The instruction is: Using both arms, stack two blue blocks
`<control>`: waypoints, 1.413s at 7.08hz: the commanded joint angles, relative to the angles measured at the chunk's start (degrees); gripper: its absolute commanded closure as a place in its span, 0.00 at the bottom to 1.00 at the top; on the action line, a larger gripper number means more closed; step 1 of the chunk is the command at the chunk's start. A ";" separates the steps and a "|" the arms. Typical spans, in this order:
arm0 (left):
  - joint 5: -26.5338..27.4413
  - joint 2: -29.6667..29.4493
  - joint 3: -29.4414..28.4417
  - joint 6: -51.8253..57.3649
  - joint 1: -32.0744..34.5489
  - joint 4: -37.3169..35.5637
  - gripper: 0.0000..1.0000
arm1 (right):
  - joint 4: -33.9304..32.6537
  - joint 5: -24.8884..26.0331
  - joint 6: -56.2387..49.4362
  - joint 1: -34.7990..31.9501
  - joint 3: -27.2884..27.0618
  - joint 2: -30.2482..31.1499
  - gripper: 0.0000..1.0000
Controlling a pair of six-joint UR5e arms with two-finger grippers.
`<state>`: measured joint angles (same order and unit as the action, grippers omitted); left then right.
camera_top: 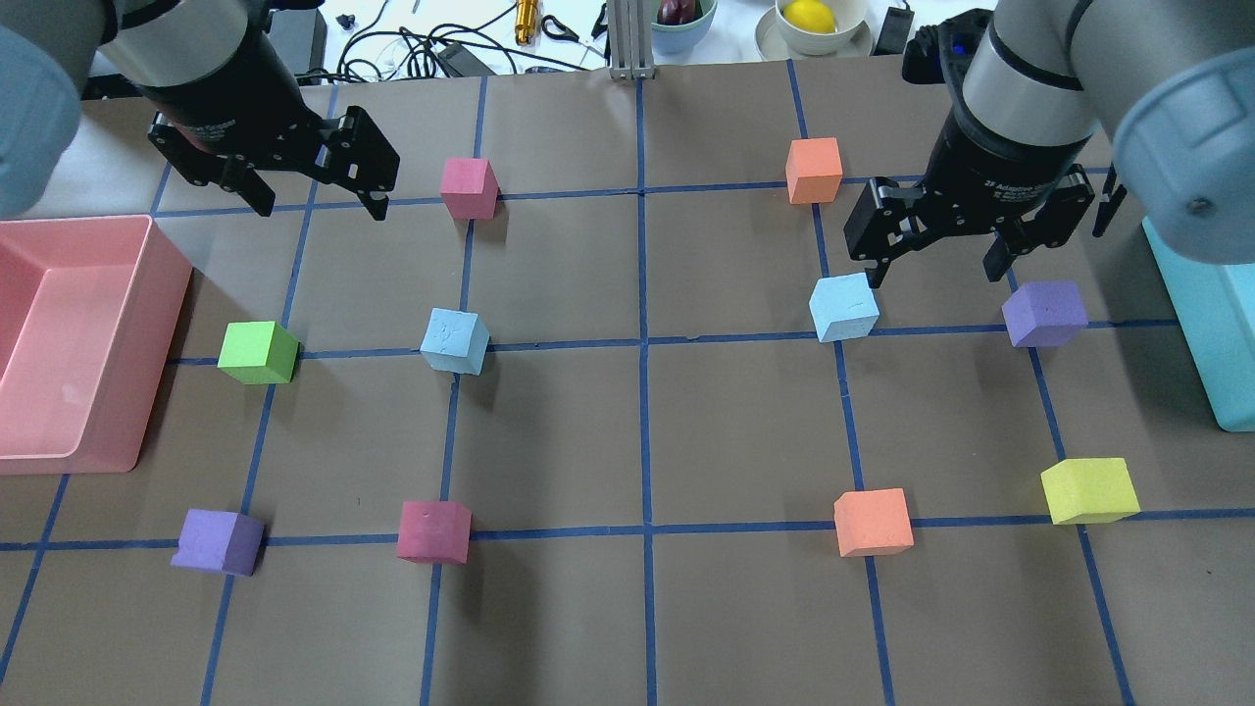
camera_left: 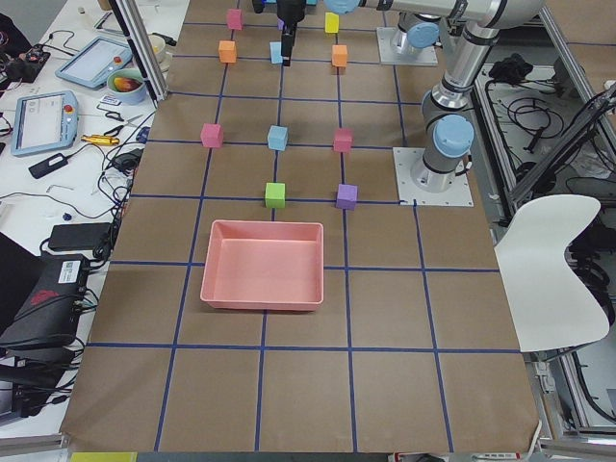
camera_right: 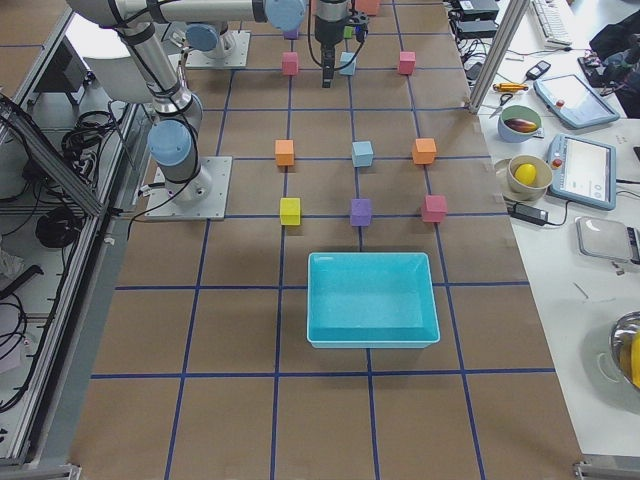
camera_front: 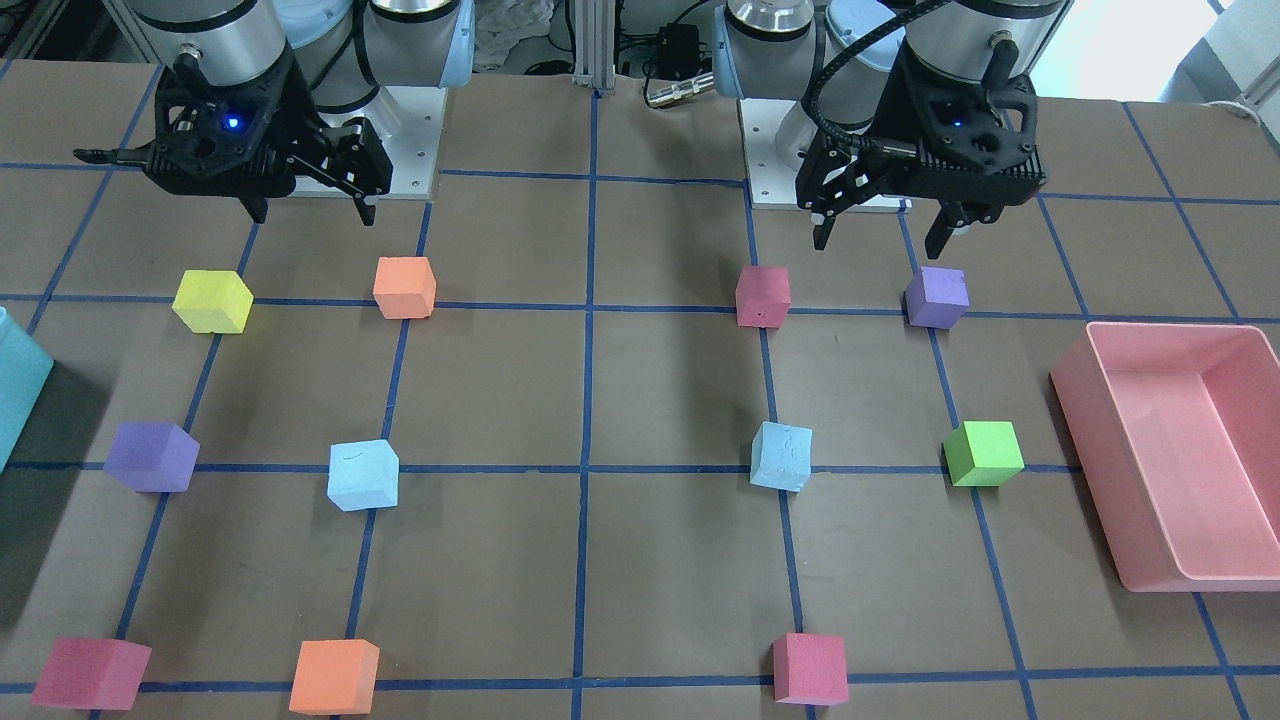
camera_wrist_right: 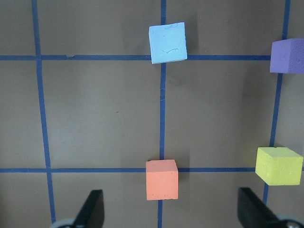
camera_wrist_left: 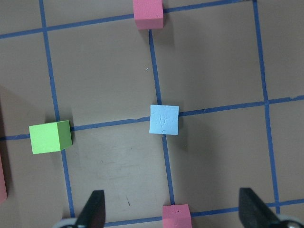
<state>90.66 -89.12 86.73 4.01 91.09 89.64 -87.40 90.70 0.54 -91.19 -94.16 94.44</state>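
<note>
Hanging above the bench, spread wide and empty: left pincer at upper left of the overhead frame, right pincer at upper right. Nothing stacked yet.

First blue block left of centre, below and right of the left pincer. Second blue block right of centre, close by the right pincer's frame-left fingertip. Well apart from each other.

Seen from the left wrist: first blue block mid-frame, ahead of the fingers. From the right wrist: second blue block at upper middle, farther ahead.

No long axis to either cube; faces turned slightly off the grid lines.

Likely a forward-and-down reach on each side, shorter for the left.
</note>
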 commanded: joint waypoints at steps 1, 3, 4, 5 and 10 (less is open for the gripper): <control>-0.05 0.00 0.11 -0.05 0.05 -0.17 0.00 | -0.40 0.09 0.16 0.05 -0.23 -0.13 0.00; 0.04 0.09 0.19 -0.05 0.05 -0.17 0.00 | 0.12 0.09 0.25 0.13 -0.15 -0.05 0.00; 0.04 0.09 0.19 -0.05 0.05 -0.17 0.00 | -0.40 0.00 0.17 0.05 -0.24 -0.22 0.00; 0.04 0.09 0.19 -0.05 0.05 -0.17 0.00 | -0.93 0.00 0.16 -0.04 -0.32 -0.66 0.00; 0.30 0.09 0.28 0.13 0.05 -0.17 0.00 | -15.58 -0.09 -0.19 1.36 -1.56 -17.06 0.00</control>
<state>90.97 -89.03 87.01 4.11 91.14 89.48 -98.35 90.51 0.03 -89.90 -95.63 81.93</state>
